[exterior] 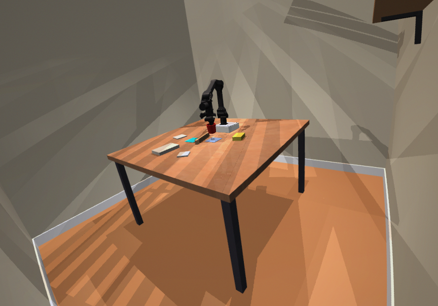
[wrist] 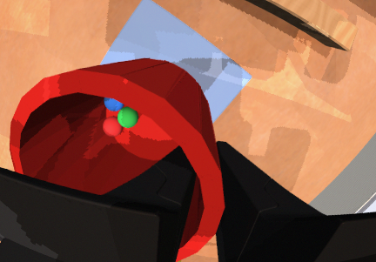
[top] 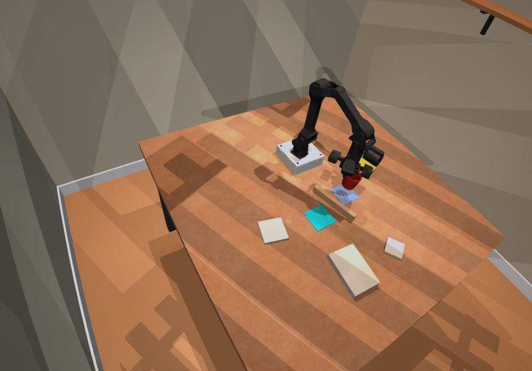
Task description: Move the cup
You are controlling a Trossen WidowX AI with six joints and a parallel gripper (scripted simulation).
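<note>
cup (wrist: 117, 148) base hidden, end effector (wrist: 200, 211) cropped

Wooden table (top: 257, 315) on four black legs. Near its far edge, white arm base (top: 299, 157) and yellow block (exterior: 238, 136); toward the middle, pale blue pad (top: 346, 194), wooden bar (top: 334, 203), teal pad (top: 319, 217); nearer the front edge, three white slabs (top: 353, 269).

Top: high, oblique, far. Exterior: farther, roughly table-corner side. Wrist: close, downward. All share cup (wrist: 117, 124).
</note>
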